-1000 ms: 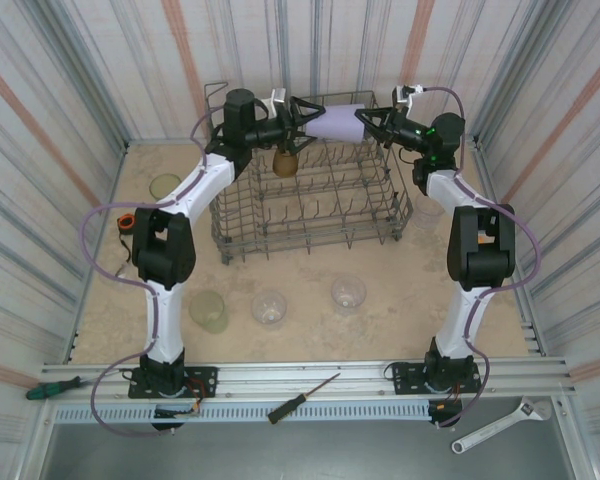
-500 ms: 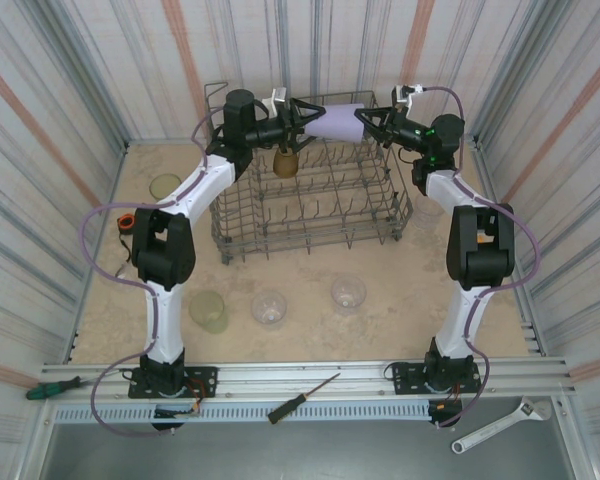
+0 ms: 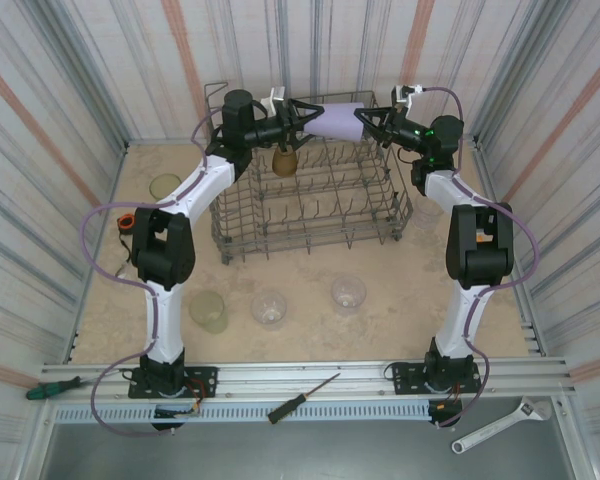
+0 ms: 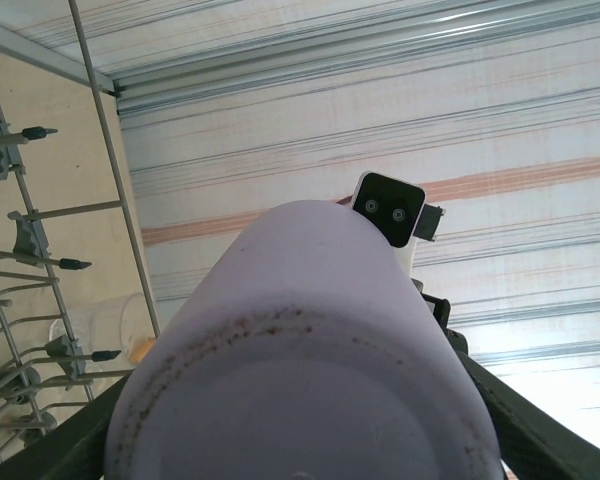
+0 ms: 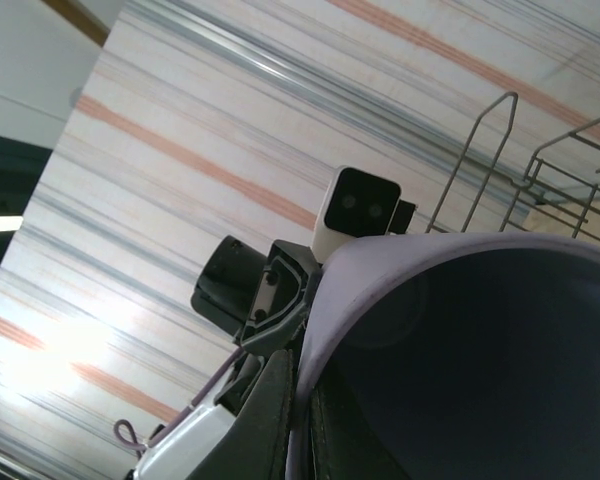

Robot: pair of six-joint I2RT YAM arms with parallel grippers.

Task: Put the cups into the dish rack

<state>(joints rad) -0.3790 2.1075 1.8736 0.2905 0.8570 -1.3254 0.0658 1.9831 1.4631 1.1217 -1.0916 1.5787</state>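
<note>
Pinching the rim of the lilac translucent plastic cup (image 3: 332, 120), the right gripper (image 3: 366, 118) has its jaws clamped together on the cup wall. The right wrist view shows one dark finger (image 5: 278, 395) pressed against the outside of the rim (image 5: 460, 350), with the cup's mouth facing that camera.

Left gripper (image 3: 302, 115): jaws spread either side of the cup's base. The left wrist view has the dark fingers (image 4: 75, 445) at both lower corners and the speckled base (image 4: 300, 360) between them. Can't tell if the pads actually touch it.

Cup lies horizontal between the two grippers, in the air over the far side of the large grey wire dish rack (image 3: 310, 215).

Pose: both arms reach far forward, wrists turned inward facing each other.

Top view adds an amber-brown tumbler (image 3: 286, 163) in the rack's far row below the left gripper. On the table near the rack sit a yellow-green tumbler (image 3: 208, 310) and two clear tumblers (image 3: 270, 307) (image 3: 348, 292). Another yellow-green one (image 3: 165, 185) sits left of the rack.

Each wrist view catches the other's white camera box (image 4: 390, 205) (image 5: 358, 205).
</note>
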